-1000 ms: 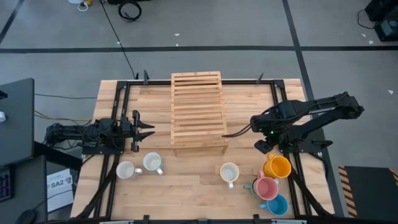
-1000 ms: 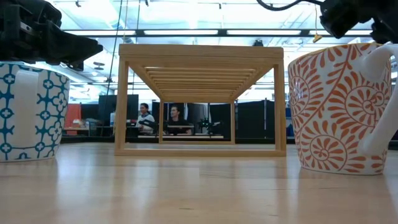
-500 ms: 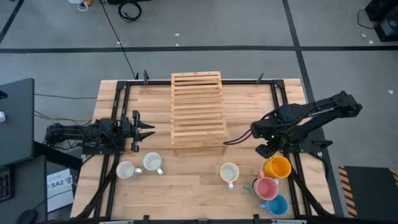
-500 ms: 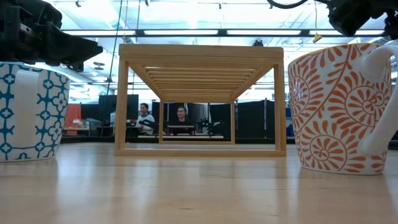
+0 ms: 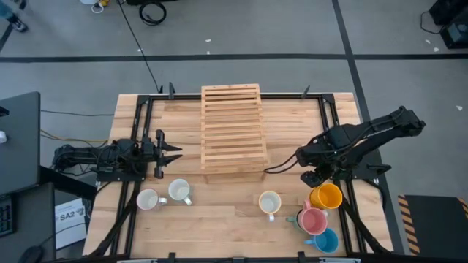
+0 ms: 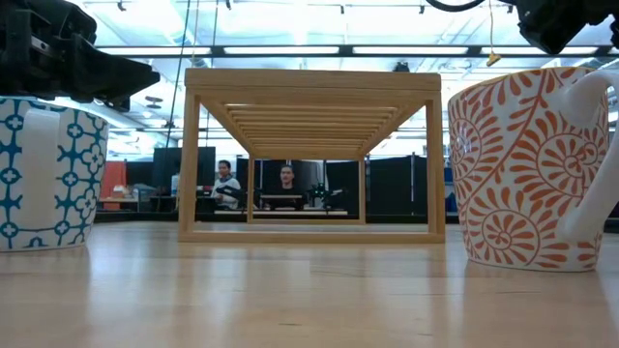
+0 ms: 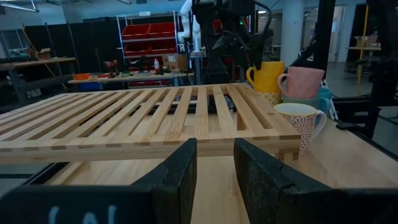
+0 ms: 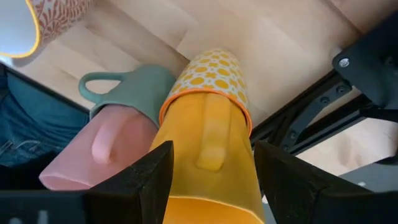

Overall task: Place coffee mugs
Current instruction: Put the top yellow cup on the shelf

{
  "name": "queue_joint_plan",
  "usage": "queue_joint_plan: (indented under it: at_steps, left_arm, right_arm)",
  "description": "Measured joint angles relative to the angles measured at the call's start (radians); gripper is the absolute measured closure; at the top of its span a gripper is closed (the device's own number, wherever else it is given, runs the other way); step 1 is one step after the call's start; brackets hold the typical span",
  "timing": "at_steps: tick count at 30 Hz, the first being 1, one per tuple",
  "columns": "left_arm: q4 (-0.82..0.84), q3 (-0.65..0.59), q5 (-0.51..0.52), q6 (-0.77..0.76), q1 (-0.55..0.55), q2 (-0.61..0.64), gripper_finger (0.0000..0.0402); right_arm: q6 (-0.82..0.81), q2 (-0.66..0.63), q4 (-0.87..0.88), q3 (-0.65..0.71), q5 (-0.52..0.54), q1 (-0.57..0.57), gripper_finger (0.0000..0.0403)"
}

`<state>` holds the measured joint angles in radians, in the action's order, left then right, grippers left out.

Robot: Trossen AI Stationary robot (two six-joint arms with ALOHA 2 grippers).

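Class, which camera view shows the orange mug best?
The right wrist view: the orange mug fills it, between the open right gripper fingers. The high view shows it small from above; the left wrist view shows it distant, upright beside the pink mug; the low view misses it.

The high view looks straight down on the whole tabletop [image 5: 234, 219], with the slatted wooden rack [image 5: 232, 130] at centre. The low view sits at tabletop height, facing the rack's [image 6: 310, 155] open end. The left wrist view looks level across the rack's slats toward the orange mug [image 7: 267, 76], which the right wrist view sees close from above [image 8: 208, 134].
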<state>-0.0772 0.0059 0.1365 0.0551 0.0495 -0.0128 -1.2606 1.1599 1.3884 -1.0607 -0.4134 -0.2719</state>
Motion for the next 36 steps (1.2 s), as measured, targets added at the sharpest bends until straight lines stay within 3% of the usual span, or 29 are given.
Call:
queue_joint_plan:
  at_steps: [11,36]
  left_arm:
    - [0.000,0.000,0.000,0.000,0.000,0.000,0.0288]
    - [0.000,0.000,0.000,0.000,0.000,0.000,0.0288]
  right_arm:
    - [-0.003,0.000,-0.020,0.000,0.078,-0.022,0.0199]
    - [0.051,0.067,-0.050,0.022,0.079,-0.025,0.0199]
